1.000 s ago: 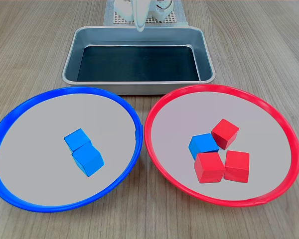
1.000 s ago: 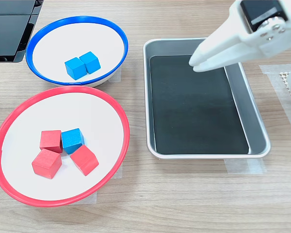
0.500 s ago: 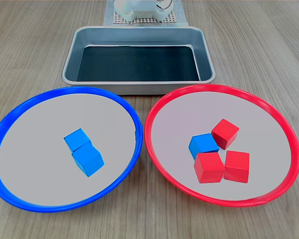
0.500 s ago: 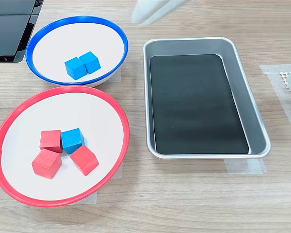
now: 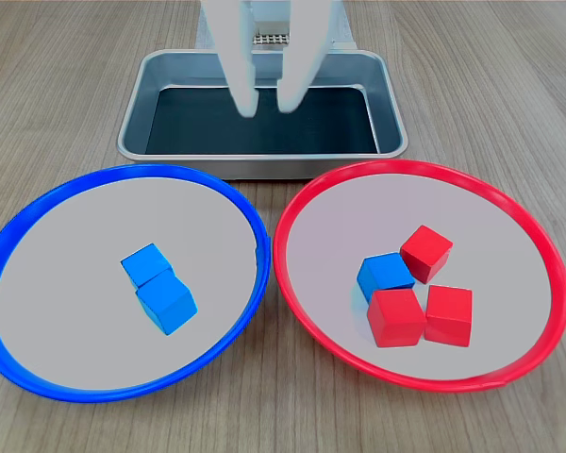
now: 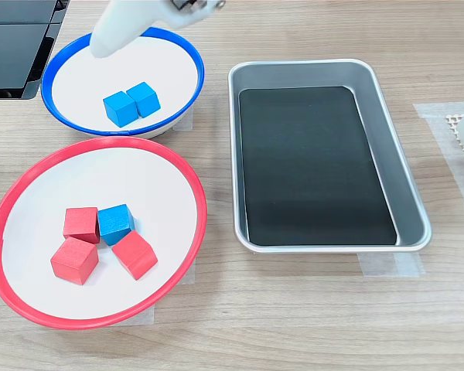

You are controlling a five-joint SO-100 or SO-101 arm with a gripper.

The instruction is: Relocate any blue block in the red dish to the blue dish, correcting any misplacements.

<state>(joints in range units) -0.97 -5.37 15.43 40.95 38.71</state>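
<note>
We count three blue cubes (image 5: pixel 386 275), three red cubes (image 5: pixel 425 252), two round dishes (image 5: pixel 292 283) and one metal tray (image 5: pixel 137 104).

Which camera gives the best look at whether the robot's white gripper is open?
The first exterior view: the white gripper faces the camera, fingers parted with a clear gap. The second exterior view shows only one blurred white tip.

Both exterior views look steeply down, near, sharing both dishes.

Wooden table (image 5: pixel 472 85): blue dish (image 5: pixel 38 212), red dish (image 5: pixel 538 245), metal tray (image 5: pixel 389 104).
</note>
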